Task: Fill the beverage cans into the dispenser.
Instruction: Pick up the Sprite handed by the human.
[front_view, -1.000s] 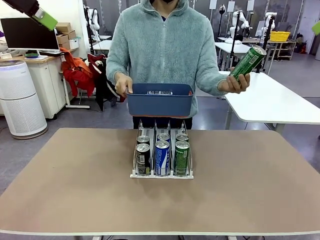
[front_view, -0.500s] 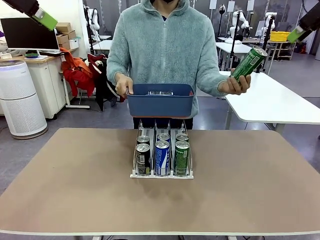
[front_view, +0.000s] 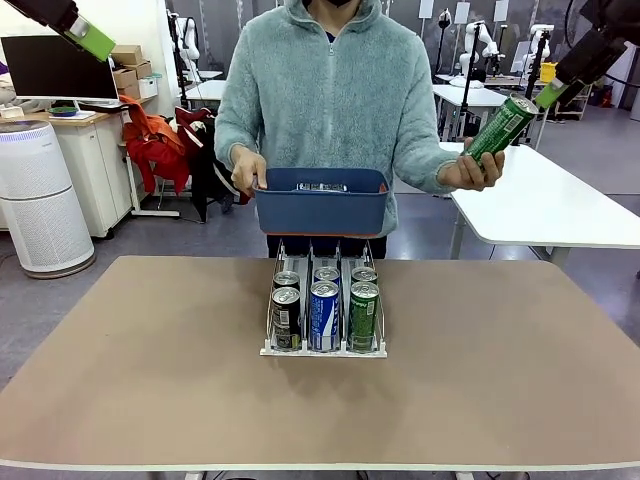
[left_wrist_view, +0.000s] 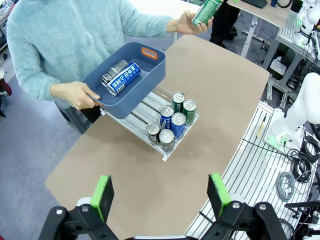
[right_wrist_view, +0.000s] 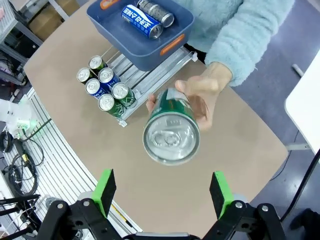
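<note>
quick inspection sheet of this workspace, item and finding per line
surface: brown table, dispenser at its middle
job's things: dispenser holds six cans, two per lane; green can in the person's hand; two cans in the held blue bin
clutter: nothing seen
grippers: left gripper and right gripper open, raised, empty
cables: coils on the slatted metal frame beside the table
surroundings: air purifier, white table

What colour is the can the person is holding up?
The can is green with a silver top, clearest in the right wrist view.
</note>
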